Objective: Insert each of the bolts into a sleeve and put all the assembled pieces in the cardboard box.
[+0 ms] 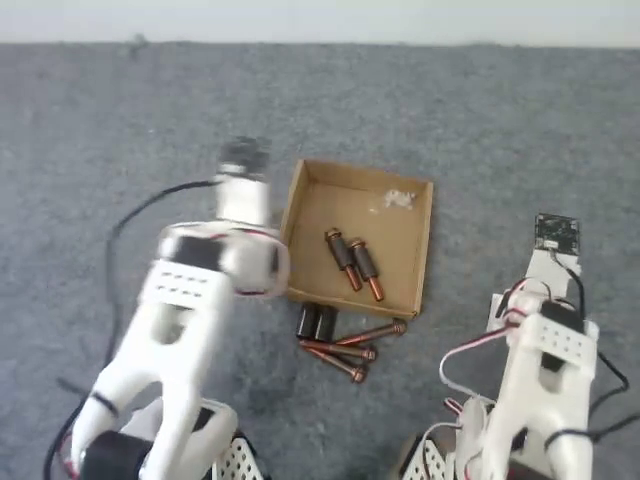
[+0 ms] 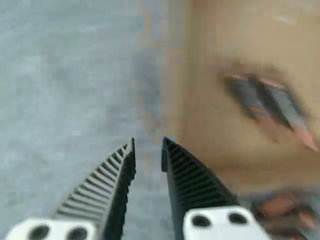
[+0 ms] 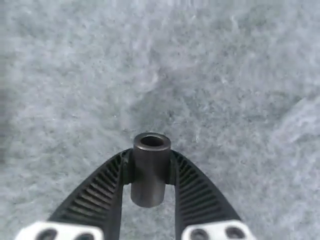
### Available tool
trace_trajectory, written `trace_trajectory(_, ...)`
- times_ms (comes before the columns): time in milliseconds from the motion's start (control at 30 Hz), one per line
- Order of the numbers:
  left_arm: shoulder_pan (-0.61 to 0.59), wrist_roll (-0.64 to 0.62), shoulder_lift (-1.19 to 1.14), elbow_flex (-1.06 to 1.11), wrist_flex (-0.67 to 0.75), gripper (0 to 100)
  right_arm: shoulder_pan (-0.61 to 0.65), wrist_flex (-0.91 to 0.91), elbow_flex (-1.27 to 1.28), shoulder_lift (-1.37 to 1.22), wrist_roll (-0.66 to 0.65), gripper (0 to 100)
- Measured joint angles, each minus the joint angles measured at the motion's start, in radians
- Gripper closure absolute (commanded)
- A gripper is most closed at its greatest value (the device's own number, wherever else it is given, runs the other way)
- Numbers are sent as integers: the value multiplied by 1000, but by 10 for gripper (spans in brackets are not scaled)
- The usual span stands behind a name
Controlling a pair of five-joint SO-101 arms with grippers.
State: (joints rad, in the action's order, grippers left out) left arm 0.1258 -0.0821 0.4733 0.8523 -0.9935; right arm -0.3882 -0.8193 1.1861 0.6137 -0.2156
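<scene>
Your right claw point(image 3: 150, 155) clenched a sleeve point(image 3: 150, 176).
It sat between the jaws, open end showing; your left claw point(image 2: 148, 141) hung released, empty, beside the cardboard box point(image 2: 220, 30).

Worktop point(image 1: 90, 120) covered edge to edge in grey carpet-like fabric point(image 3: 240, 75), mottled, with fuzzy nap close up. Pale plain wall point(image 1: 320, 20) runs as strip along far edge, meeting fabric at straight seam. Light soft, even; shadows faint.
</scene>
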Motion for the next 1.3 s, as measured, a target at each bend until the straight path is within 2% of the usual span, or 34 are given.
trace_trajectory(100, 226, 0, 0, -68, -74, 913, 0, 0, -31, -68, 0, 993)
trace_trajectory(233, 520, 35, 0, -77, -81, 912, 0, 3, -54, -112, 0, 993)
trace_trajectory(367, 686, 100, 0, -43, -40, 912, 0, 3, -72, -130, 0, 993)
trace_trajectory(500, 713, 118, -12, 25, 52, 912, 0, 3, -77, -130, 0, 993)
trace_trajectory(633, 721, 222, -144, 32, 110, 912, 0, 3, -77, -130, 0, 993)
trace_trajectory(867, 721, 307, -408, -97, 110, 900, 0, 3, -77, -130, 0, 993)
trace_trajectory(1033, 721, 322, -423, -121, 103, 788, 0, 3, -77, -130, 0, 993)
trace_trajectory(1300, 663, 327, -433, -132, 123, 808, 6, 3, -77, -130, 0, 993)
